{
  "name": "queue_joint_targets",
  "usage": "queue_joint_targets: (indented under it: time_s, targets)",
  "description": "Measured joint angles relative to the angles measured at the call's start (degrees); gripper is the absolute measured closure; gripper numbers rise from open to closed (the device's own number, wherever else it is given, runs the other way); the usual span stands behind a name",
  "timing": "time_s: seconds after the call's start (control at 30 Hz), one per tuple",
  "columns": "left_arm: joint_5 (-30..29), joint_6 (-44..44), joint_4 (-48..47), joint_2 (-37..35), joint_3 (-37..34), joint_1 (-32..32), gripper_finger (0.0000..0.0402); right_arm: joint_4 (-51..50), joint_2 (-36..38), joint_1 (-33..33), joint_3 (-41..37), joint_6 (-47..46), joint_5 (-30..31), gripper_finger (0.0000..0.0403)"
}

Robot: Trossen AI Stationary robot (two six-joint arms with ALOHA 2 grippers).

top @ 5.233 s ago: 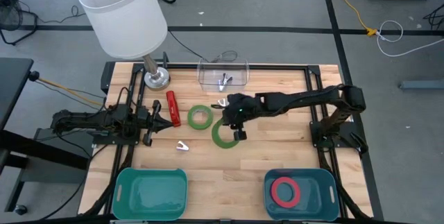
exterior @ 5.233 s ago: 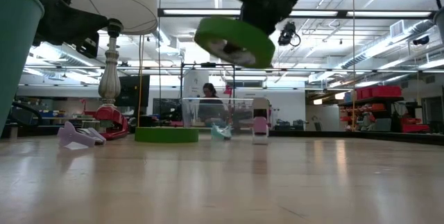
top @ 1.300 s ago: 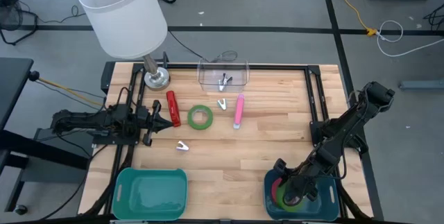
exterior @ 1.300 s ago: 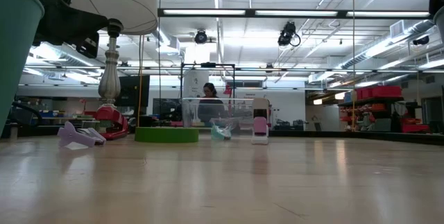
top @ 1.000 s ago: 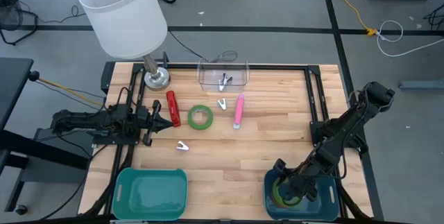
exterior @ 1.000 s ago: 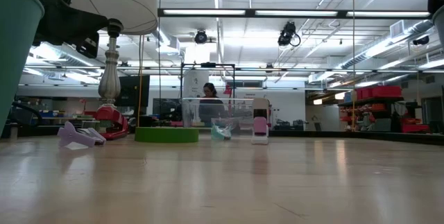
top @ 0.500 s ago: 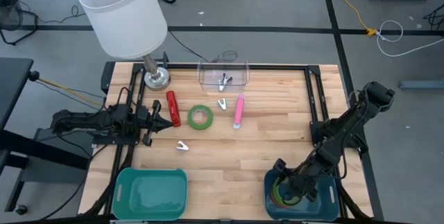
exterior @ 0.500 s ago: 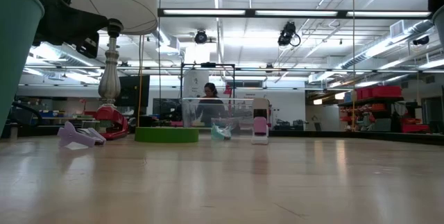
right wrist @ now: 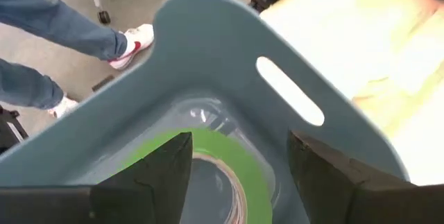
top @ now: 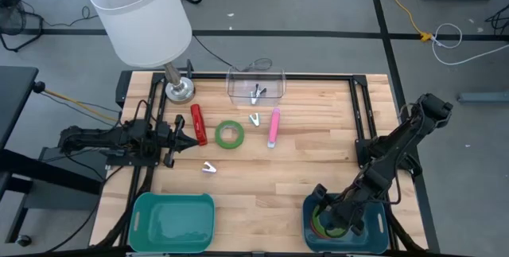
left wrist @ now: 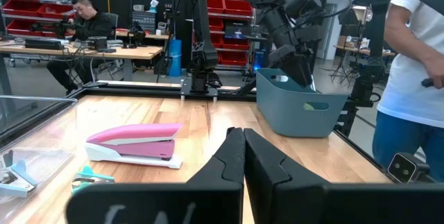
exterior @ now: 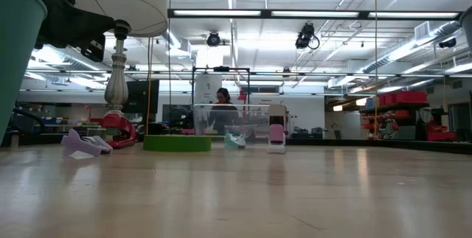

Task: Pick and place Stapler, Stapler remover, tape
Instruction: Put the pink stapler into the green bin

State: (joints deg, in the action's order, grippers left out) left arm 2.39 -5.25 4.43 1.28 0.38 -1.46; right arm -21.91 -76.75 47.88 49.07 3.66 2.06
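right hand point(top: 336, 222): we see it down inside the blue-grey plastic bin point(top: 382, 209) at the tabletop's near right corner; fingers point(right wrist: 163, 168) spread apart, gripping nothing, one on either side of the green tape ring point(right wrist: 225, 158) lying in the bin bottom
left hand point(top: 189, 135): parked well above the left edge of the light wooden tabletop point(top: 302, 169), fingers pressed together, nothing between them, tips just beside the red stapler point(top: 198, 123)
tape in bin: we make out a green ring edge point(top: 320, 223) under the right hand; a pinkish edge shows inside it in the right wrist view, too little to say more
second green tape ring point(top: 229, 134): flat on the tabletop mid-left, between the red stapler and the pink stapler point(top: 273, 126), apart from both
staple remover point(top: 209, 167): small pale metal claw, alone, nearer the front than the tape
second small remover point(top: 254, 118): just left of the pink stapler, in front of the clear plastic box point(top: 256, 85)
teal plastic bin point(top: 172, 221): near left corner, we see nothing in it
open room: middle and front strip of tabletop between the two bins is bare wood; right half behind the blue-grey bin also bare
edges: black rail frame point(top: 370, 122) runs along the sides; white-shaded lamp point(top: 140, 14) stands at the far left corner, its shade overhanging the rim
hidden: right arm covers most of the blue-grey bin's contents from above; low view shows neither hand clearly
room: person in white shirt point(left wrist: 413, 64) stands beyond the blue-grey bin, cut off at the frame edge
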Motion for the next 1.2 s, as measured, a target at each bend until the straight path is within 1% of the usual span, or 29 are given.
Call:
queue_joint_targets:
  time_s: [0.17, 0.33, 0.63, 0.83, 1.07, 1.2]
  targets:
    - [0.0, -0.01, 0.02, 0.0, 0.02, 0.01, 0.0399, -0.07, 0.02, 0.0, 1.53, 0.02, -0.2, 0.0168]
    - [0.0, -0.01, 0.01, 0.0, 0.0, -0.01, 0.0399, -0.02, 0.02, -0.07, 3.95, -0.12, -2.47, 0.0168]
    - [0.0, 0.01, 0.0, 0.0, 0.01, -0.01, 0.0399, -0.23, 0.02, -0.07, 10.87, -0.17, -3.13, 0.0168]
    - [0.0, 0.01, 0.0, -0.01, 0.02, 0.0, 0.0399, -3.02, 0.02, -0.22, 19.63, -0.15, -3.14, 0.0168]
    - [0.0, 0.01, 0.01, -0.01, 0.0, 0.0, 0.0399, -8.6, 0.02, -1.51, 32.39, -0.21, -3.16, 0.0168]
    - [0.0, 0.0, 0.01, -0.01, 0.0, -0.01, 0.0399, -10.81, 0.02, -2.5, 38.52, -2.05, -3.22, 0.0168]
